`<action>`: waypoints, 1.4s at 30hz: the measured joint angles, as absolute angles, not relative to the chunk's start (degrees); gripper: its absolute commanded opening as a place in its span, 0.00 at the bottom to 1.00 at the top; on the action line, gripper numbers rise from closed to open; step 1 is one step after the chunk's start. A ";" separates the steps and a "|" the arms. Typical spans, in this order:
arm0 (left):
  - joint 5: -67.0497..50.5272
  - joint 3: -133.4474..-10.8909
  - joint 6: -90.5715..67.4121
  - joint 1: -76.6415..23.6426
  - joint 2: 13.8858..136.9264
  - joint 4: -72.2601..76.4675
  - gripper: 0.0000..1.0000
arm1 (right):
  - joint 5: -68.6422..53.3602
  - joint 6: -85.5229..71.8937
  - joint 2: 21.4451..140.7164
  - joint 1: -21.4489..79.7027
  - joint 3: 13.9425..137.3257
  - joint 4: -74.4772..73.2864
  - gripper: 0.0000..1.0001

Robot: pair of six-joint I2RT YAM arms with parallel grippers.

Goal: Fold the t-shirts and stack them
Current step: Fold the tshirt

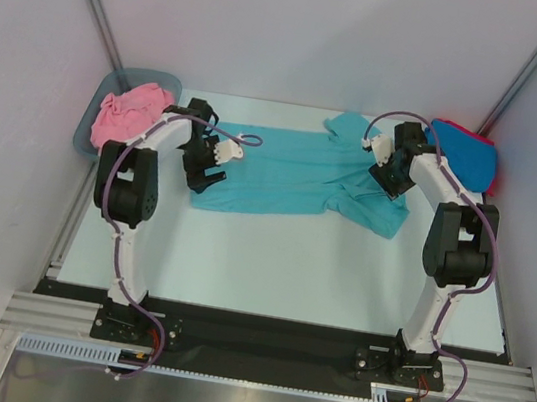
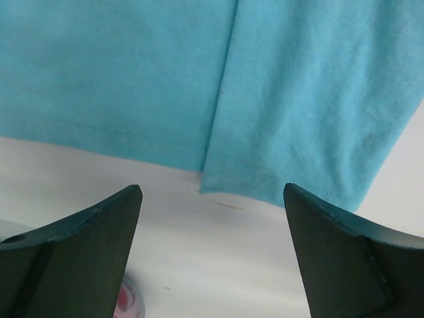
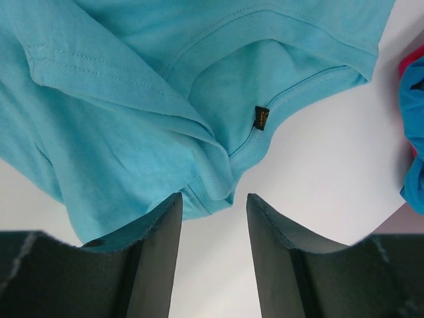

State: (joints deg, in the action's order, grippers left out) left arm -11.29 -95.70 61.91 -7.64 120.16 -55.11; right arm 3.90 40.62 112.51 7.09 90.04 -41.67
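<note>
Teal t-shirt (image 1: 298, 175) lies flat across the far half of the bench (image 1: 269, 262) between the arms, hem end left, collar end right, one sleeve crumpled at the right. Left hand (image 2: 212, 192) sits low over the hem edge, fingers wide apart, nothing between them; wrist view shows one cloth layer overlapping another at the hem. Right hand (image 3: 213, 197) is by the collar, fingers part-way apart, bare bench in the gap, a folded cloth edge just at the tips. Neck label (image 3: 262, 118) is visible inside the collar. Pink t-shirt (image 1: 124, 117) is bunched in the grey-blue tub (image 1: 155, 78), far left corner. Bright blue t-shirt (image 1: 462, 154) is heaped far right, with the red t-shirt (image 1: 495, 179) peeking out beneath.
</note>
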 measured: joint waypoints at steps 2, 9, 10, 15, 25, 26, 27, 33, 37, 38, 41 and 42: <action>-11.16 -96.01 61.89 -7.51 120.97 -54.96 0.94 | 3.90 40.62 112.51 7.11 90.02 -41.69 0.48; -10.61 -97.21 61.91 -6.28 122.06 -54.74 0.94 | 4.16 40.58 112.51 7.29 90.02 -41.69 0.47; -10.50 -97.32 61.91 -6.11 122.08 -54.70 0.94 | 4.19 40.58 112.51 7.31 90.02 -41.67 0.47; -10.07 -97.91 61.95 -5.34 122.41 -54.59 0.91 | 4.32 40.60 112.51 7.40 90.04 -41.67 0.46; -9.63 -98.96 61.93 -4.93 125.38 -54.65 0.84 | 5.02 40.77 112.66 7.90 90.65 -41.67 0.43; -9.63 -99.13 61.93 -4.93 125.38 -54.65 0.83 | 5.13 40.77 112.66 7.94 90.65 -41.67 0.43; -9.63 -99.26 61.93 -4.93 125.38 -54.61 0.82 | 5.15 40.77 112.66 7.97 90.65 -41.69 0.43; -9.63 -99.77 61.89 -4.91 125.49 -54.52 0.72 | 5.19 40.77 112.66 8.16 90.65 -41.67 0.42; -9.65 -99.88 61.91 -4.91 125.49 -54.37 0.66 | 5.45 40.80 112.66 8.21 90.65 -41.67 0.41; -9.67 -99.88 61.89 -4.91 125.49 -54.37 0.66 | 5.58 40.82 112.66 8.21 90.65 -41.67 0.41; -10.17 -99.88 61.89 -4.91 125.49 -54.52 0.67 | 5.87 40.99 112.66 8.25 90.65 -41.63 0.40; -10.61 -99.88 61.91 -4.91 125.49 -54.72 0.68 | 6.04 41.06 112.68 8.27 90.65 -41.60 0.41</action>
